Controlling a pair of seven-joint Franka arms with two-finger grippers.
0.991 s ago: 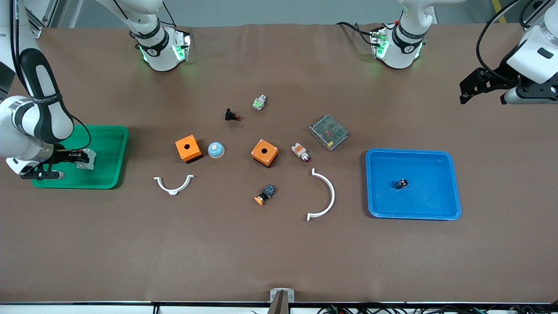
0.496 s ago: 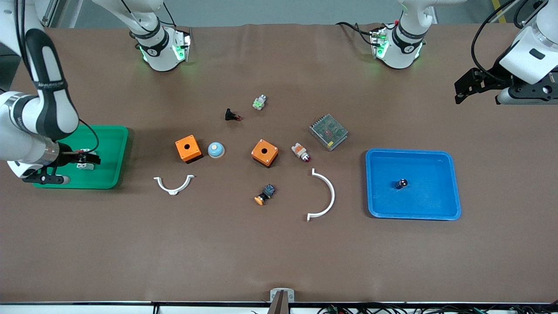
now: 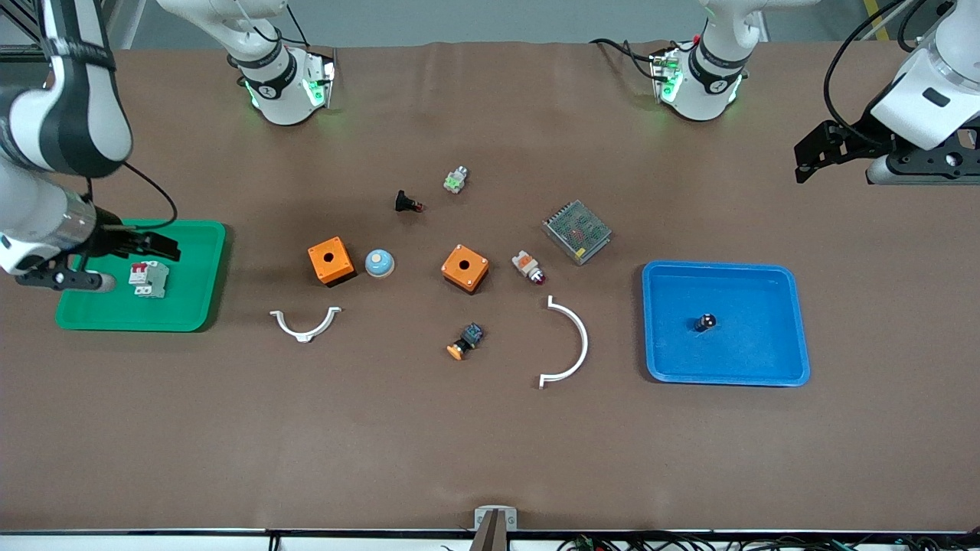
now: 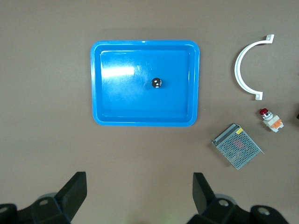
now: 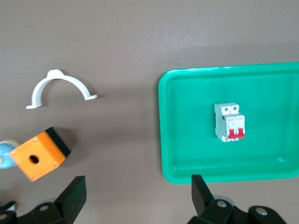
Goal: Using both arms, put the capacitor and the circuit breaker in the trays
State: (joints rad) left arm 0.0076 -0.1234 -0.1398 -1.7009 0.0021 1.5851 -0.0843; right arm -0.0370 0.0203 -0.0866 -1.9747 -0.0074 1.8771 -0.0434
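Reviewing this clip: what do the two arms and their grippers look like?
Both arms are glossy white with black joint bands and black cables. Their bases glow green. The right gripper and left gripper are black, with two blocky fingers each; silver-grey wrist cylinders sit beside them.

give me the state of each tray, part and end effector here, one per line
circuit breaker: lying in the green tray, released
capacitor: standing in the blue tray, released
right end effector: open, empty, above the green tray
left end effector: open, empty, over bare table at the left arm's end
green tray: holds only the circuit breaker
blue tray: holds only the capacitor
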